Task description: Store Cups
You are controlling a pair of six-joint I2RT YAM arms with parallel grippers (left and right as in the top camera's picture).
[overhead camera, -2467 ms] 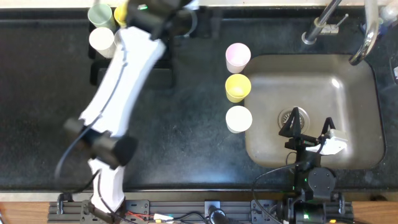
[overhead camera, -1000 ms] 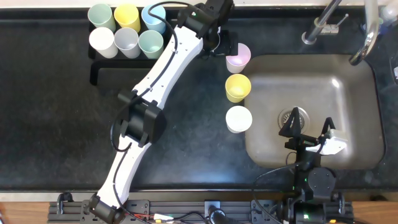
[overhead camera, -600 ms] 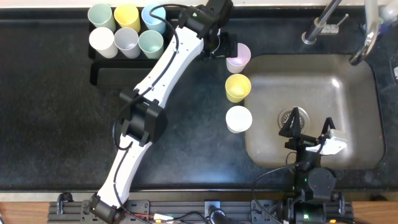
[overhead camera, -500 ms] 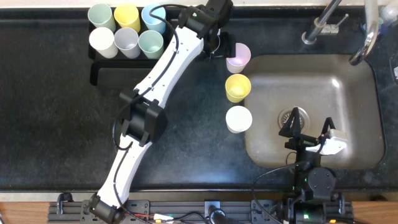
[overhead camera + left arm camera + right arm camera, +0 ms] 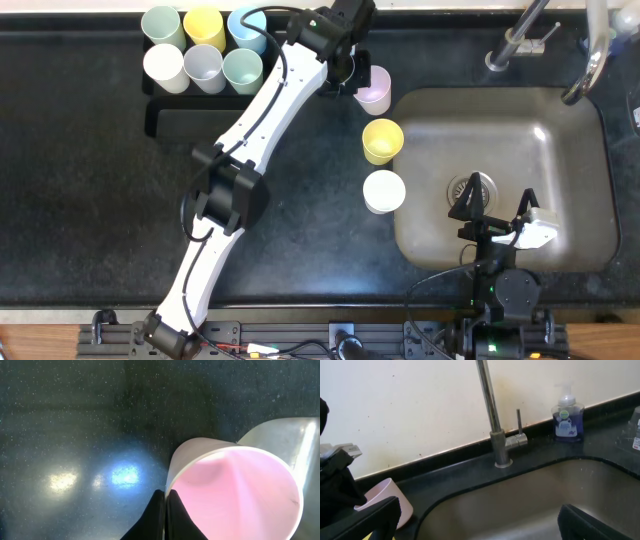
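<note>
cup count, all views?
9. Six racked cups in the rack, far left of the counter; pink cup held by the left hand; yellow cup and white cup beside the sink. None appear hidden.

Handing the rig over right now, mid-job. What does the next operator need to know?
Left hand: shut on the rim of the pink cup, which is tilted, at the back left corner of the sink.
Right hand: open and empty, over the sink.
Done: six cups stand in the black rack at the counter's back left.
Left: take the pink cup to the rack, then the yellow cup and the white cup, both on the counter along the sink's left edge.
</note>
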